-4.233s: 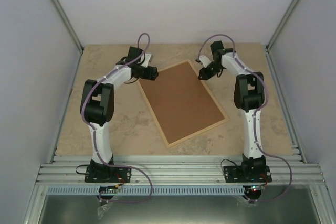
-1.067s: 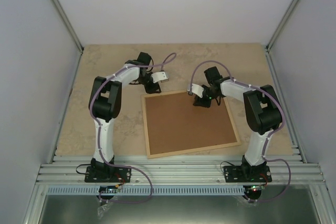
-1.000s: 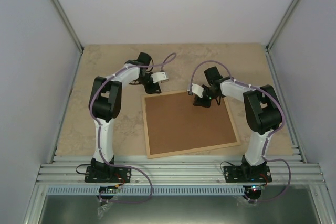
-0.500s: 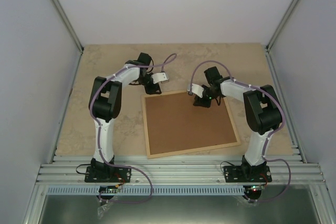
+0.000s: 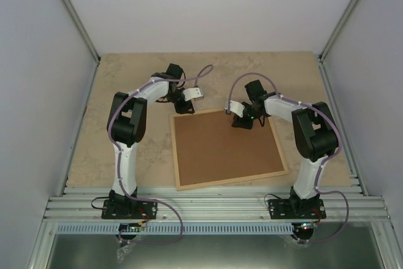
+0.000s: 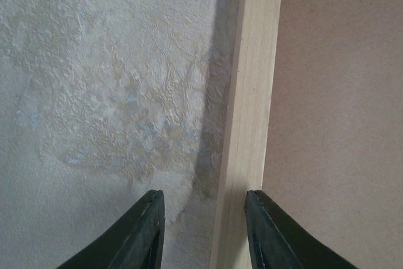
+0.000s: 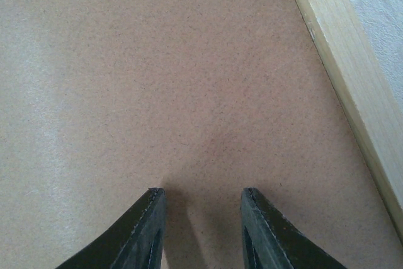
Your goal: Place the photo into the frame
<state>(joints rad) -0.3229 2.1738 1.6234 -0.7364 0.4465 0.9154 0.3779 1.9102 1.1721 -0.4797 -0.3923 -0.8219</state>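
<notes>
Top external view showed the frame point(image 5: 174, 152) lying flat on the surface point(image 5: 88, 130) between the two arms, with a brown backing board point(image 5: 227, 146) filling it and facing up. Some four seconds before, it had lain turned on a diagonal and further back. Now it sat nearly square to the arms and closer to their bases, and over the last second little but the left arm's cable had shifted. The left end effector point(image 5: 183, 106) hung at the frame's far left corner. Its wrist view showed the fingers point(image 6: 141, 237) parted and holding nothing, one over bare surface and the other at the pale wood edge. The right end effector point(image 5: 242, 122) was on or just above the board near its far edge, likewise parted and empty; whether it touched could not be told. The photo appeared in no view, so it presumably lay under the board. On that reading, the insertion looked nearly complete, with only the board left to press home.
</notes>
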